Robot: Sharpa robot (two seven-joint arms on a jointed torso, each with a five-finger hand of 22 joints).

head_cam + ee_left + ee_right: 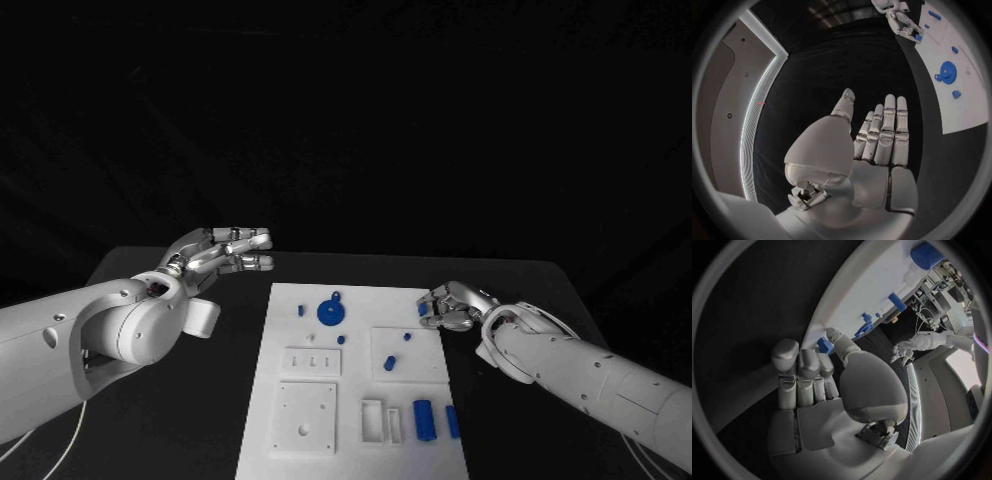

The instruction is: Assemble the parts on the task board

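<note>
The white task board [361, 440] lies in the middle of the black table. On it are a blue round disc [332, 314], small blue pegs [389, 361] and two blue cylinders [424, 418] near the front. My right hand [459, 307] is at the board's right edge and pinches a small blue part [426, 310] between thumb and fingers; the right wrist view shows that part [824, 346] at the fingertips. My left hand [224, 252] hovers left of the board's far end with fingers stretched out [886, 130] and nothing in it.
White raised blocks with holes and slots [307, 410] sit on the board's near half. Bare black table [173, 400] runs along both sides of the board. The left wrist view shows the disc [947, 71] and my right hand [898, 17] across the board.
</note>
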